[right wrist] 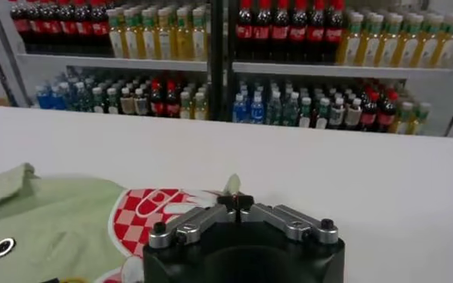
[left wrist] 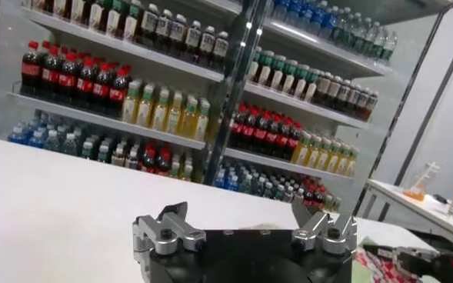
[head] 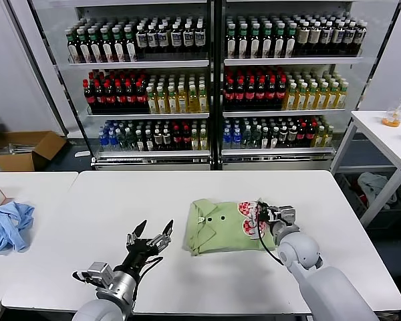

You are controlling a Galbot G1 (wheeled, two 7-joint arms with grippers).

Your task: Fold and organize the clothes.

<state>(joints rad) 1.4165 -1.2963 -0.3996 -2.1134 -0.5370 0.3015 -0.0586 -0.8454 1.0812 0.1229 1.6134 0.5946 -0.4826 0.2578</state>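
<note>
polo shirt [head: 222,226]: light green, folded into a compact bundle, lies flat on the white table [head: 207,187], roughly mid-table and a bit toward the robot's right; collar at the bundle's left end, small dark buttons on top, red-and-white round print at its right end.
print: partly folded over at the shirt's right edge, directly under the right gripper; in the right wrist view the checkered red-and-white patch [right wrist: 153,211] sits just left of the fingers.
right gripper [head: 261,212]: on the shirt's right edge, fingers pressed together on a small peak of green fabric that sticks up between the tips [right wrist: 232,184].
left gripper [head: 152,237]: left of the shirt, apart from it, well above the table, fingers spread wide, holding nothing; same spread seen in the left wrist view [left wrist: 245,234].
blue garment [head: 8,225]: crumpled, far left of the shirt, on the neighbouring table.
drink fridge [head: 214,80]: behind the table, beyond the shirt, shelves full of bottles.
cardboard box [head: 27,148]: on the floor, far back left of the shirt.
</note>
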